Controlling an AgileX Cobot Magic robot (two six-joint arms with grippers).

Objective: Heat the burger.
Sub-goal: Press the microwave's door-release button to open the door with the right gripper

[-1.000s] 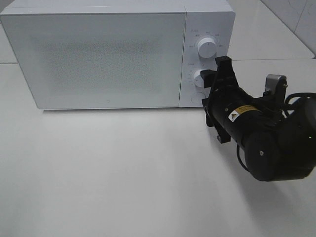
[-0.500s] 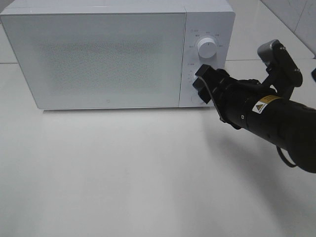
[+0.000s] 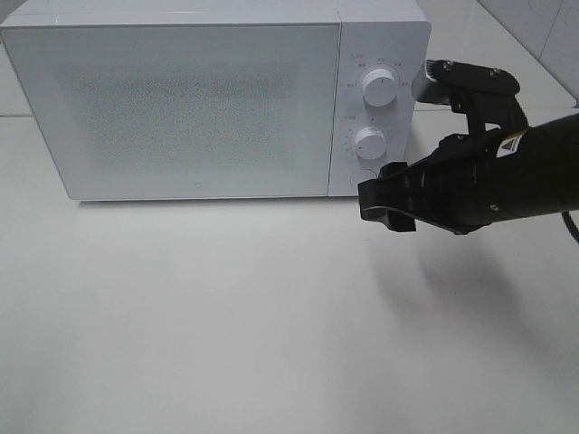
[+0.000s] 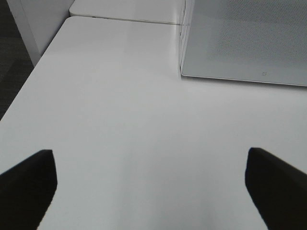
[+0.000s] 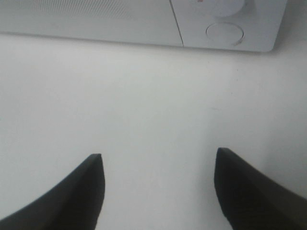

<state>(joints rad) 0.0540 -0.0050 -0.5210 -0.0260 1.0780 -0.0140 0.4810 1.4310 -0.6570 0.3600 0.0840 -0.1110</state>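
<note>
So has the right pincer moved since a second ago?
Yes. The right pincer drew back from the lower dial, now in front of the microwave's bottom corner.

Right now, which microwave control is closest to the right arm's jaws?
The flat round button, lowest of the three. The lower knob and upper knob sit above it, farther away.

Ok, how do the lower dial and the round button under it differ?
The lower dial stands out from the panel; the round button lies nearly flush. The dial has tick marks around it; the button has none. Both are round and white.
</note>
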